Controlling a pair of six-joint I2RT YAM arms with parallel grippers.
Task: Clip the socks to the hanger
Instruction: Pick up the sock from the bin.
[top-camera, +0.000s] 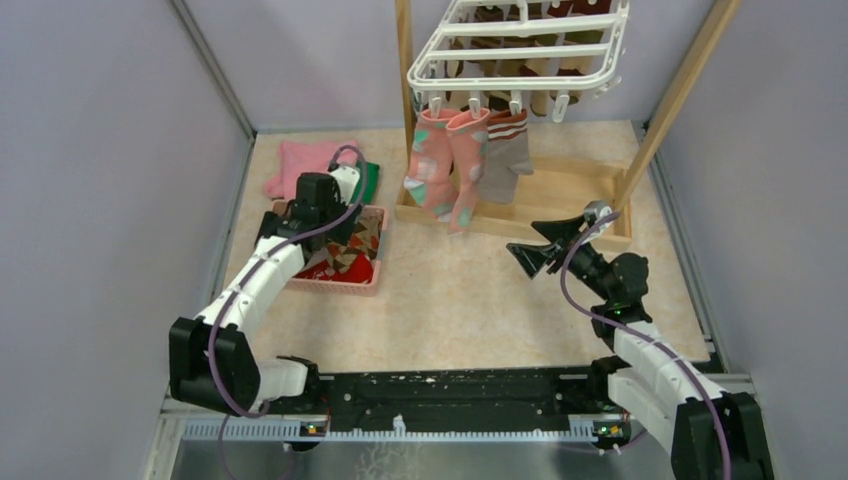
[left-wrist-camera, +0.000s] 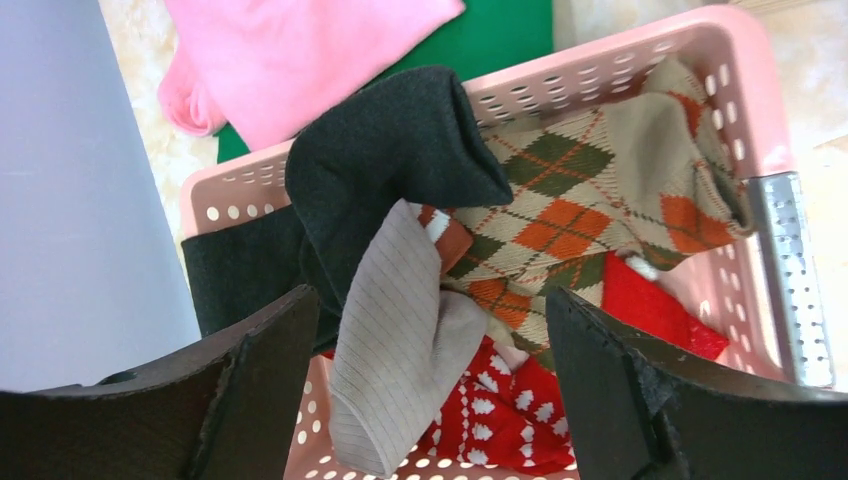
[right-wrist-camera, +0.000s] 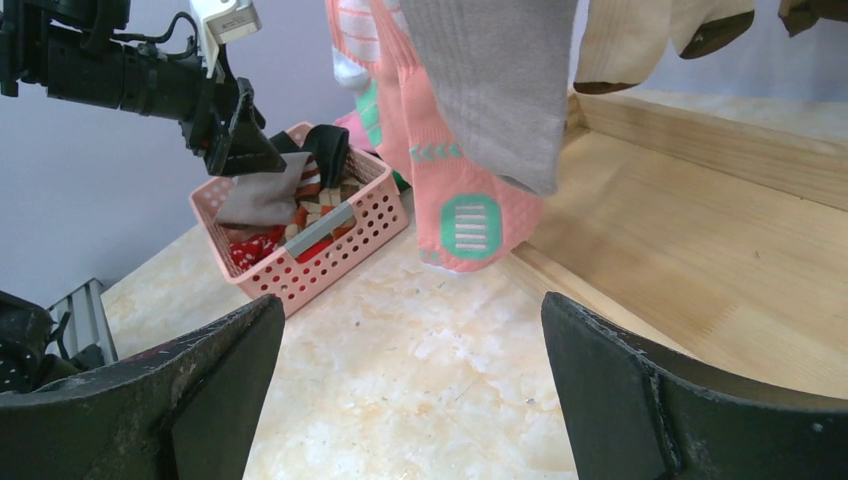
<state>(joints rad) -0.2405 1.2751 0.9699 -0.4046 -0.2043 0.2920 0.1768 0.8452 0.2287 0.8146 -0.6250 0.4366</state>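
Socks (left-wrist-camera: 560, 200), limp and light, lie heaped in the pink basket (left-wrist-camera: 720, 60) at the overhead frame's left-centre beneath the wide-spread left gripper (left-wrist-camera: 432, 320), the raised beige sock (left-wrist-camera: 395, 300) likely easiest to pinch at its fold, while the right gripper (right-wrist-camera: 412, 340) hangs spread, empty.

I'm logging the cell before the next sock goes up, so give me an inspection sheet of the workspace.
Surface: beige marbled table.
Job's things: white hanger above the wooden frame; two pink socks and a grey sock clipped along its near edge; more socks lie in the pink basket.
Clutter: folded pink cloth and green cloth behind the basket.
Grippers: left gripper open over the basket, a beige sock between its fingers; right gripper open, empty.
Cables: purple cable along the left arm, another along the right.
Surroundings: plain lilac walls.
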